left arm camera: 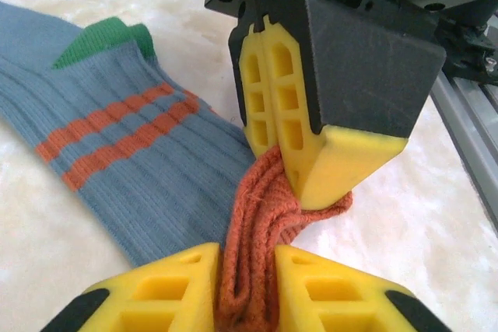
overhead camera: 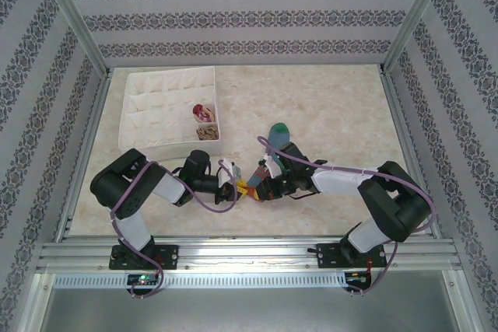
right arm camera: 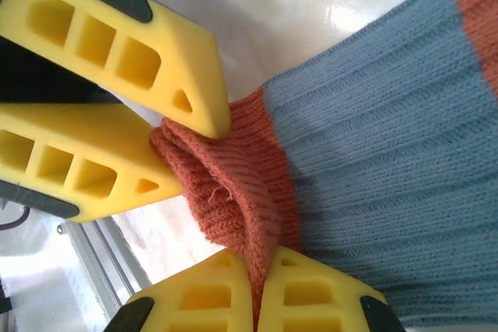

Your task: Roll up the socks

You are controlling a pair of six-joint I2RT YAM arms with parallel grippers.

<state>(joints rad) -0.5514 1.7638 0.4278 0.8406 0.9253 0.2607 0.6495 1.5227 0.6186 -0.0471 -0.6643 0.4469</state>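
Note:
A blue sock (overhead camera: 274, 145) with a green toe and orange stripes lies flat on the table, its orange cuff (left arm camera: 257, 207) bunched up at the near end. My left gripper (left arm camera: 247, 258) is shut on that cuff from one side. My right gripper (right arm camera: 257, 263) is shut on the same cuff (right arm camera: 233, 184) from the other side. The right fingers (left arm camera: 342, 161) and left fingers (right arm camera: 117, 52) stand nearly tip to tip. From above, both grippers (overhead camera: 237, 190) (overhead camera: 263, 186) meet at the table's near middle. A rolled maroon sock (overhead camera: 202, 112) and a rolled tan argyle sock (overhead camera: 207, 132) sit in box compartments.
A white quilted box (overhead camera: 167, 144) with small compartments stands at the back left. An aluminium rail (overhead camera: 249, 254) runs along the near edge in front of the grippers. Frame posts and patterned walls enclose the table.

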